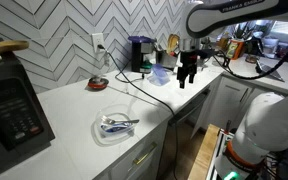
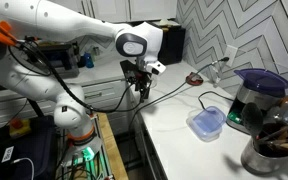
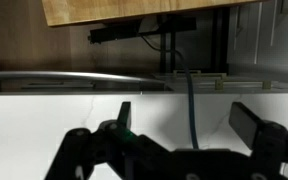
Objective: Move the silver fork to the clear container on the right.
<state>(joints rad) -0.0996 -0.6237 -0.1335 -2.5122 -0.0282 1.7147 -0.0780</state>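
The claw (image 3: 182, 116) hangs wide open, holding nothing. The clear tub (image 1: 161, 74) sits a good way along the counter from it. The silver fork (image 1: 124, 122) lies well away in the round dish (image 1: 96, 130) among bluish utensils (image 1: 110, 127). Set the jaws across its thin handle alone.

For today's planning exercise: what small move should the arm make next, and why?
Probably carry the gripper along the counter toward the round dish. Its jaws stand open and empty above the counter's front edge, while the silver fork seems to lie in that dish, far from the gripper.
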